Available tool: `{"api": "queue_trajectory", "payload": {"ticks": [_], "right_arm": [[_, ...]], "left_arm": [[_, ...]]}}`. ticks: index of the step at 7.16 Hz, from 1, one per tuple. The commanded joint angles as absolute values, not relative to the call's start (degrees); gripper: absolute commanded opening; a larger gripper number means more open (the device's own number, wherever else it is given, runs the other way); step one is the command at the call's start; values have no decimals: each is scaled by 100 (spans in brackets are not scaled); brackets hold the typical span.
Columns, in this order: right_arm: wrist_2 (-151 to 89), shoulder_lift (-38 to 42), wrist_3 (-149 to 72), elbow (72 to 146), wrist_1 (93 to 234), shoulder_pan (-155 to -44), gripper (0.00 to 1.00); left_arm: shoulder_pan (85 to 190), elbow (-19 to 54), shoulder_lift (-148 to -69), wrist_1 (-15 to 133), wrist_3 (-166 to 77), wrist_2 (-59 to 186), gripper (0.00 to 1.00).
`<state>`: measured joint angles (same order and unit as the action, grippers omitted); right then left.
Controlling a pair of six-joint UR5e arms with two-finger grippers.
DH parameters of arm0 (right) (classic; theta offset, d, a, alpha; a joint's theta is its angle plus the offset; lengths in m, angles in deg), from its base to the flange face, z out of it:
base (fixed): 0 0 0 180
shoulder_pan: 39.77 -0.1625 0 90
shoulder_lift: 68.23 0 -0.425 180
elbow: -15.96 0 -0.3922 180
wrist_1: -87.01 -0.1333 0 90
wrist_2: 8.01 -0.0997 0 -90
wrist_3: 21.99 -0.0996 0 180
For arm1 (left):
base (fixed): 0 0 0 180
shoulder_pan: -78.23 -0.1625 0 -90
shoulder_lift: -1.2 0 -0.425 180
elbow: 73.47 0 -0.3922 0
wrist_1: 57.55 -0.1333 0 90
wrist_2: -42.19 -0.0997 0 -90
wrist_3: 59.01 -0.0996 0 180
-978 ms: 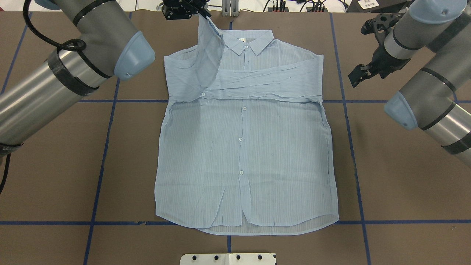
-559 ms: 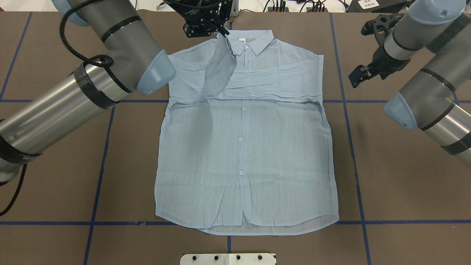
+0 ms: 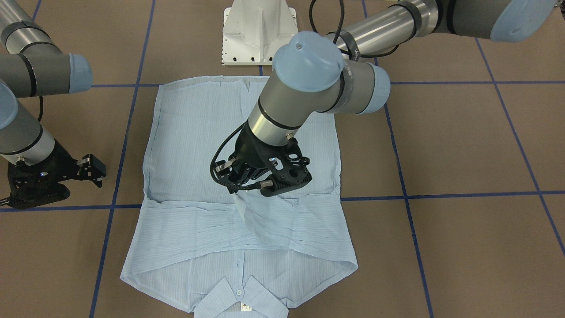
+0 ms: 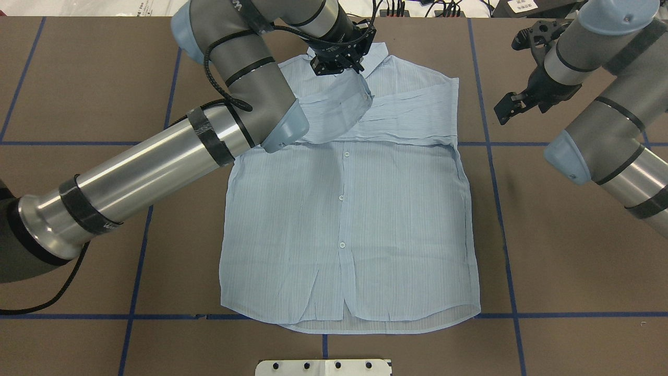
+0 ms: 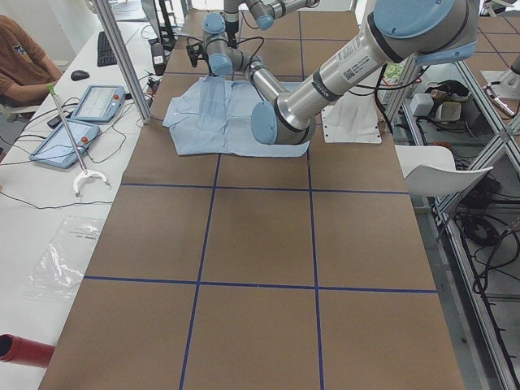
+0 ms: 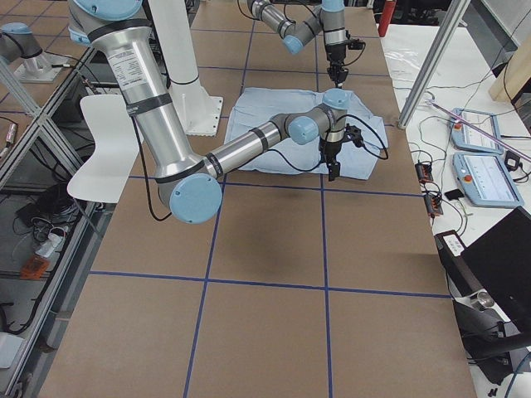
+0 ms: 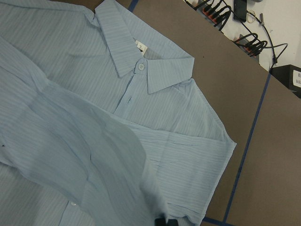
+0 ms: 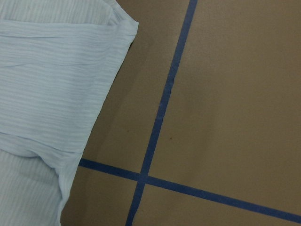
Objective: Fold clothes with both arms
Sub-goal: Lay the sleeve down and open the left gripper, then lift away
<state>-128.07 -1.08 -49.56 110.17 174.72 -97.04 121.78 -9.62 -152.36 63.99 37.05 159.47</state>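
Note:
The pale blue shirt (image 4: 344,224) lies flat, buttons up, its collar (image 3: 240,295) at the far edge from the robot. One sleeve lies folded across the chest (image 4: 412,112). My left gripper (image 4: 359,73) is over the chest just below the collar, shut on the cuff of the other sleeve (image 4: 334,112), which hangs from it and drapes across the chest. The pinch shows in the front-facing view (image 3: 242,192). The left wrist view shows the collar (image 7: 136,52) and the lifted sleeve (image 7: 84,155). My right gripper (image 4: 509,107) is open and empty, above bare table beside the shirt's shoulder (image 8: 47,80).
The table is brown with blue tape lines (image 4: 496,183). The white pedestal base (image 3: 258,35) stands at the near edge behind the shirt's hem. Tablets (image 5: 81,122) and a seated person (image 5: 20,57) are on the operators' side beyond the table.
My left arm has swung to the right and come lower, carrying the sleeve from left of the collar over the chest. The right arm has not moved.

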Motion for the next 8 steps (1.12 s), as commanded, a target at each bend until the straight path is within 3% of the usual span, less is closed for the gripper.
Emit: {"api": "queue_trajectory", "payload": {"ticks": [1, 3, 6, 7, 8], "right_arm": [[-12816, -134, -4959, 11010, 17473, -9698, 100], [-12816, -143, -4959, 11018, 17473, -9707, 100], [-12816, -152, -4967, 11027, 17473, -9698, 100], [-12816, -143, -4967, 11045, 17473, -9707, 100], [-12816, -134, -4967, 11036, 17473, -9707, 100]], "left_arm": [[11650, -1544, -15365, 6864, 3705, 15463, 0], [11305, -2001, -15515, 7102, 3732, 15056, 0], [11234, -2073, -15568, 7532, 3776, 15056, 0], [11225, -2108, -15577, 7917, 3750, 15056, 65], [11225, -2117, -15577, 8234, 3723, 15056, 100]]}}
